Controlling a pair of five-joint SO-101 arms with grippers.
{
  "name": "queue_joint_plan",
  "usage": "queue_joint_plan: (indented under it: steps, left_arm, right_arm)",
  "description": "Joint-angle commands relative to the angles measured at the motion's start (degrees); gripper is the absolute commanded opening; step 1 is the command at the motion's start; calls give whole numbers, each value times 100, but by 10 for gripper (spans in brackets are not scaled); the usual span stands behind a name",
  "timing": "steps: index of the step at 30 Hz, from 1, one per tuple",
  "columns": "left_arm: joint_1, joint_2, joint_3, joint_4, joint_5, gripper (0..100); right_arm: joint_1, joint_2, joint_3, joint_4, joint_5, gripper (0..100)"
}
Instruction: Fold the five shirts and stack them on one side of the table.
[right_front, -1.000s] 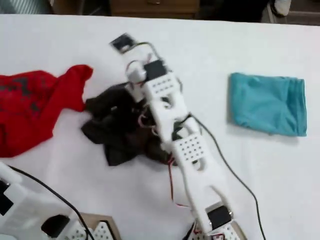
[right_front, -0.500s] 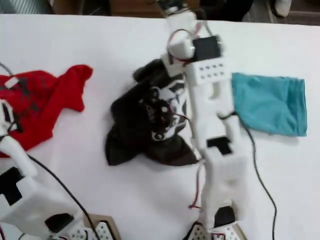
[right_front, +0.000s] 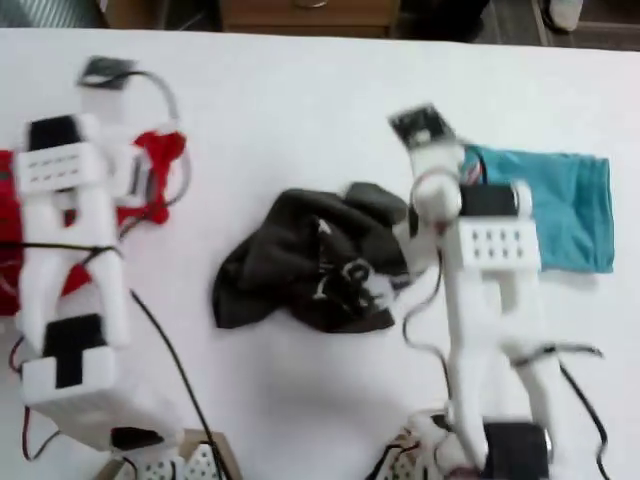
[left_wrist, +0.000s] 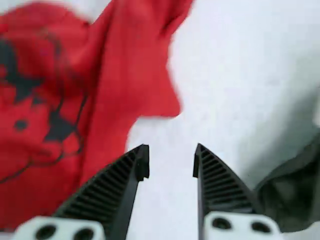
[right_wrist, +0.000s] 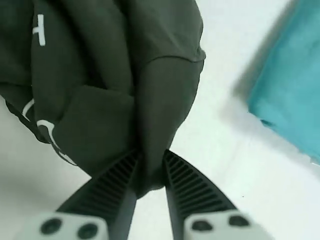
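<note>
White table (right_front: 300, 90) carries it all. Right gripper (right_wrist: 150, 157) pinches a fold of the black shirt (right_wrist: 100, 75), which lies crumpled mid-table. Near it, on the right side, lies the folded teal shirt (right_front: 550, 210). Left gripper (left_wrist: 170, 162) hangs open over bare table, beside the red shirt (left_wrist: 75, 100) at the left edge.
</note>
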Motion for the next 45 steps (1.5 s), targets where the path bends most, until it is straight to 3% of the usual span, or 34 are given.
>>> queue_joint_plan:
  steps: [1,5,12,17,20,25,30,36,40,45]
  left_arm:
    - [879,-132,-233,-246,141,204]
    - [1609,448,-532,-211,158,233]
    - [2224,1538,-1886,-141,343,234]
    - [2787,2549,-2730,325,343,234]
    - [2963,3182,-3222,580,334,234]
    - [3042,4035,-4057,985,-9,225]
    - [2936,4475,-4875,1697,-9,13]
    - [2743,4378,-5411,2251,0,25]
    - [2514,3604,-4558,2259,-9,25]
    - [2171,1600,-2290,2251,-325,26]
  right_arm:
    - [215,-866,844,-277,62,152]
    - [690,-1516,993,-101,114,296]
    - [2132,-2782,1020,-75,88,216]
    - [3284,-3187,1029,-66,114,210]
    - [3618,-3222,1204,-66,132,209]
    - [3670,-3231,1653,-75,835,209]
    - [3653,-3231,1758,-127,923,209]
    - [3477,-3178,1829,-769,774,209]
    - [3231,-3029,1767,-963,149,211]
    - [2765,-2009,1336,-1077,-396,211]
